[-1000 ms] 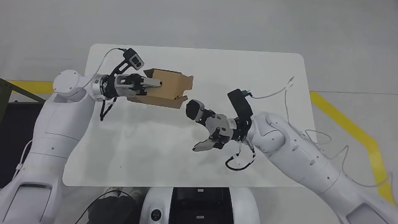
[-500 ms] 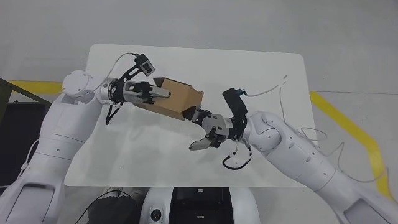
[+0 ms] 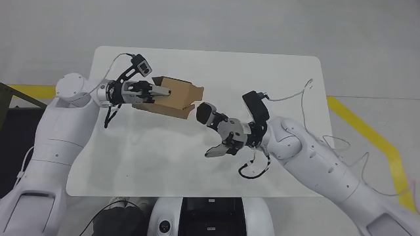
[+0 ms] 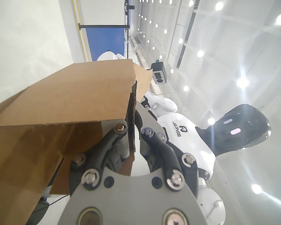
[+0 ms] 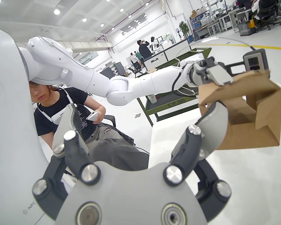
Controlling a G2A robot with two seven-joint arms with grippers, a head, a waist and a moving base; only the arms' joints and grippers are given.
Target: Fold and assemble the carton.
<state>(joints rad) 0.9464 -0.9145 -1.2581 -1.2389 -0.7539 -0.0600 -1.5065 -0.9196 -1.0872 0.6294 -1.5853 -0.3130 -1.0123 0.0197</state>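
A brown carton [image 3: 176, 94], partly unfolded with its flaps loose, is held well above the white table [image 3: 282, 72] at its left middle. My left gripper [image 3: 159, 90] is shut on one carton wall; in the left wrist view the cardboard edge [image 4: 131, 108] runs between the fingers of this gripper [image 4: 132, 122]. My right gripper [image 3: 210, 132] stands open just right of the carton, one fingertip [image 3: 203, 112] close to the carton's near corner. In the right wrist view the carton [image 5: 250, 118] sits beyond one finger [image 5: 216, 115] of the open right gripper [image 5: 142, 115], with the left gripper [image 5: 215, 73] behind it.
A thin white cable [image 3: 296, 92] loops over the table's right part. A dark green cart [image 5: 178, 99] stands off the table's left side. The table's far half and its front left are bare.
The left arm swung the carton right toward the right gripper, then brought it back left. The right gripper met the carton's corner half a second ago and now sits slightly apart again.
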